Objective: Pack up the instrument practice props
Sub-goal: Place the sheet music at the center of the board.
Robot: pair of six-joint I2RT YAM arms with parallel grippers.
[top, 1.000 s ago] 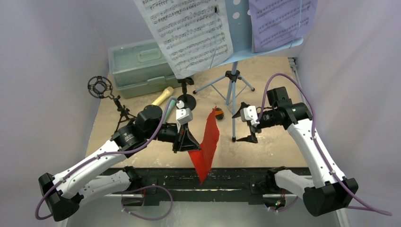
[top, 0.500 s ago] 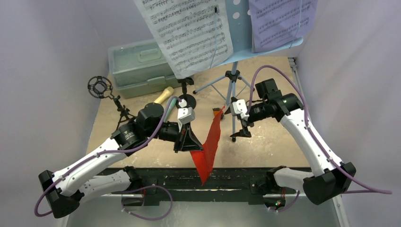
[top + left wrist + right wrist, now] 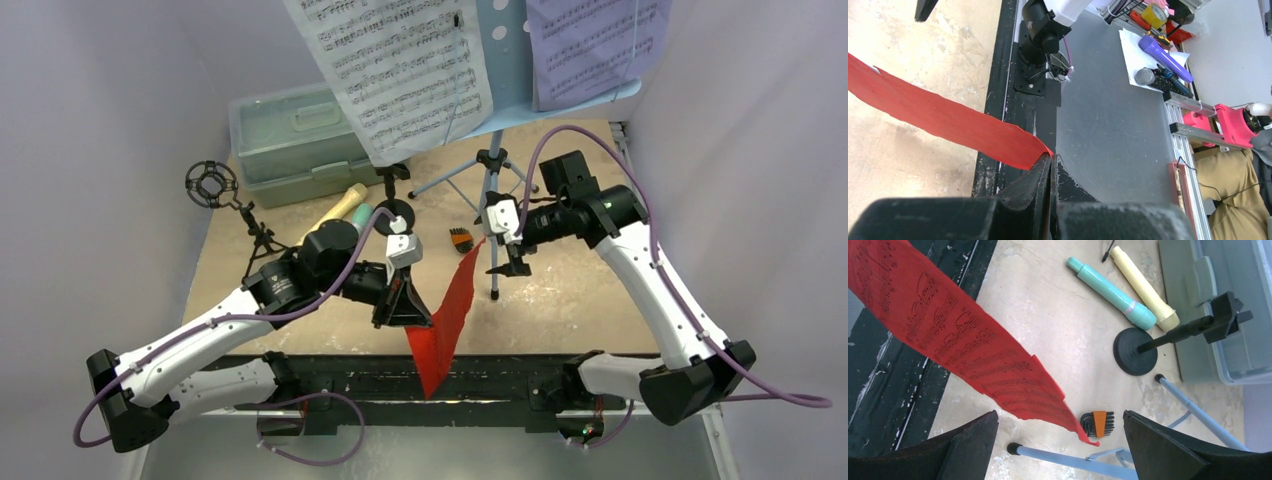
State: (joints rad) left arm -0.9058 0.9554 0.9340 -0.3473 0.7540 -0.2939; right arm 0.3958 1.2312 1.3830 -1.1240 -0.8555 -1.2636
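Observation:
My left gripper (image 3: 408, 305) (image 3: 1051, 156) is shut on one corner of the red music sheet (image 3: 445, 320) (image 3: 938, 117), which hangs slanted over the table's front edge. My right gripper (image 3: 507, 256) (image 3: 1060, 413) stands open just above the sheet's far corner (image 3: 963, 340), not touching it. The light-blue music rack (image 3: 505, 60) stands at the back on tripod legs (image 3: 490, 190) and carries a white sheet (image 3: 400, 70) and a purple sheet (image 3: 590, 40). Tan (image 3: 1143, 285) and teal (image 3: 1113, 292) microphones lie beside a round-base mic holder (image 3: 1134, 358). A ring-top tripod holder (image 3: 212, 184) stands at the left.
The pale green case (image 3: 290, 140) sits shut at the back left. A black and orange hex-key set (image 3: 1097, 422) lies on the table under my right gripper. One rack leg (image 3: 1068, 455) runs along the table between the right fingers.
The right arm has swung left and away, over the sheet's far corner. My left gripper has carried the red sheet slightly right and nearer, and the sheet now leans toward the right gripper.

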